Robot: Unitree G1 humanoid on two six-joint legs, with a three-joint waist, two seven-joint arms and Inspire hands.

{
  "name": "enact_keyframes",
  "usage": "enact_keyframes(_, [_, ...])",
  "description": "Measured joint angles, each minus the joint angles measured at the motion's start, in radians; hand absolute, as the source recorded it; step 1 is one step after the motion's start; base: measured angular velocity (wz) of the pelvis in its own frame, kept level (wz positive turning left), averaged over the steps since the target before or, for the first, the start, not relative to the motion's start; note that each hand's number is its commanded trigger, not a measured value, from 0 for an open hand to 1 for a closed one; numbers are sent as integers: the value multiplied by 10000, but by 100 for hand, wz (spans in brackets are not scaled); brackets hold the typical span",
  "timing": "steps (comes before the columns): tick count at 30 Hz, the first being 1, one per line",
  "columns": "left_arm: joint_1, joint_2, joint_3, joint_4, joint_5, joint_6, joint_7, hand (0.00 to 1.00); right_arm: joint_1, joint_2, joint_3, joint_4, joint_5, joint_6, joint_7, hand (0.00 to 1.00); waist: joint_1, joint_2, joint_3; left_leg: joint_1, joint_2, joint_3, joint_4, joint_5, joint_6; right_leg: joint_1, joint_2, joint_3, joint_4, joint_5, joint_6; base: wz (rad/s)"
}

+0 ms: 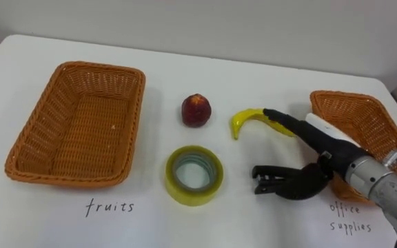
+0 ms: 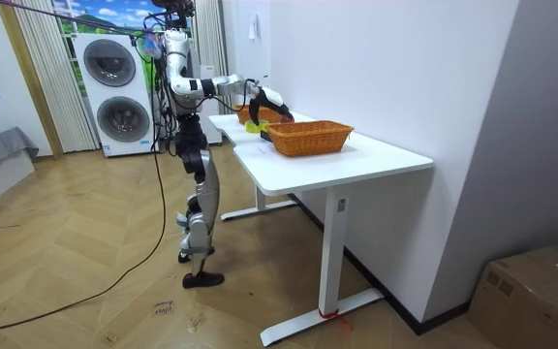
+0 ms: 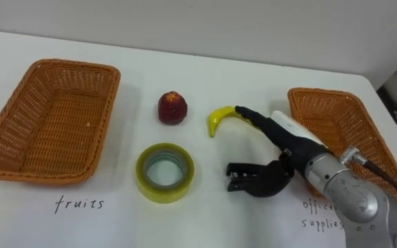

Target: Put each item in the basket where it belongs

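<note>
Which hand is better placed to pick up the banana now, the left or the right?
Right. The right hand is open with a fingertip at the banana, beside the office supplies basket.

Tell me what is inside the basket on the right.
Only bare wicker shows inside the right basket. Its near left part is covered by the robot's right hand and forearm, so anything lying there cannot be seen.
</note>
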Motion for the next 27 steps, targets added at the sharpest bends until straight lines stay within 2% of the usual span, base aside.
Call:
enact_keyframes(12, [-84,44,-358,-231,-8,5,-3,0,8,-5,394,9,-1514,380,486,0,-18,-24,18,-10,-2,-22,29,3,4,12,-3,-2,0,18,-3,0])
enact_keyframes(20, [-122,53,-605,-424,-101,5,102,0,9,-1,477,611,-1554,406,508,0,-1,37,58,3,6,16,-3,4,7,-4,9,14,-2,37,-1,0])
enact_keyframes(27, [10,60,-608,-618,-111,3,162,0,6,44,840,776,-2226,415,477,0,41,45,65,66,-2,-17,14,6,10,9,6,54,-3,38,0,0])
